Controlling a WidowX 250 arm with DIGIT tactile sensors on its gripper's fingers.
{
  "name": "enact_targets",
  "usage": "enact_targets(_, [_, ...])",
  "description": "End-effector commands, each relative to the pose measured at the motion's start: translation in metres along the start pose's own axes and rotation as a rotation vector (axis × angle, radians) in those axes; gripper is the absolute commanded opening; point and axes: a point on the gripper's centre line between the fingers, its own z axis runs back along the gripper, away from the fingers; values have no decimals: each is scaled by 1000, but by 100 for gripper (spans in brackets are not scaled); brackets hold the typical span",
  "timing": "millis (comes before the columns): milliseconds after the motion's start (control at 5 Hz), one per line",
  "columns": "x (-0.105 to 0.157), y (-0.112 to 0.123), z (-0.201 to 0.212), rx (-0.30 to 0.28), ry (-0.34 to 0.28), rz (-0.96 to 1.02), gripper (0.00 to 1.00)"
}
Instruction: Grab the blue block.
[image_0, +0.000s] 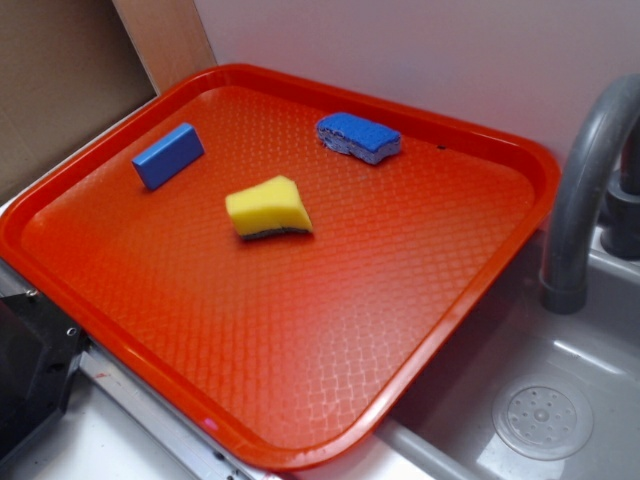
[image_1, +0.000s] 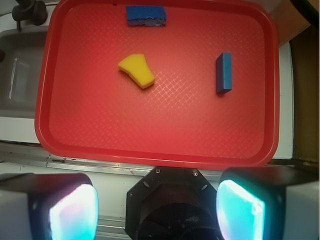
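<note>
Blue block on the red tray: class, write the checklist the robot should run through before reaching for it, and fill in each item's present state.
1. Target told apart: blue block is smooth and sharp-edged, unlike the rough blue sponge. Ok.
2. Block free of neighbours: apart from the yellow sponge and the tray rim. Ok.
3. Pincer open: pads spread wide. Ok.
4. Pincer over block: it sits off the tray's near edge. Not ok.
5. Pads aligned across the block's narrow sides: ok.
</note>
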Motion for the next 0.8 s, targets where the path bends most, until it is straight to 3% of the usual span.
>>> enact_targets(0, [0,0,0,0,0,0,100])
enact_targets(200, [12,18,-18,47,-66,50,100])
enact_targets(400, [26,43,-30,19,-100,54,100])
enact_targets(600, [38,74,-46,57,-102,101,100])
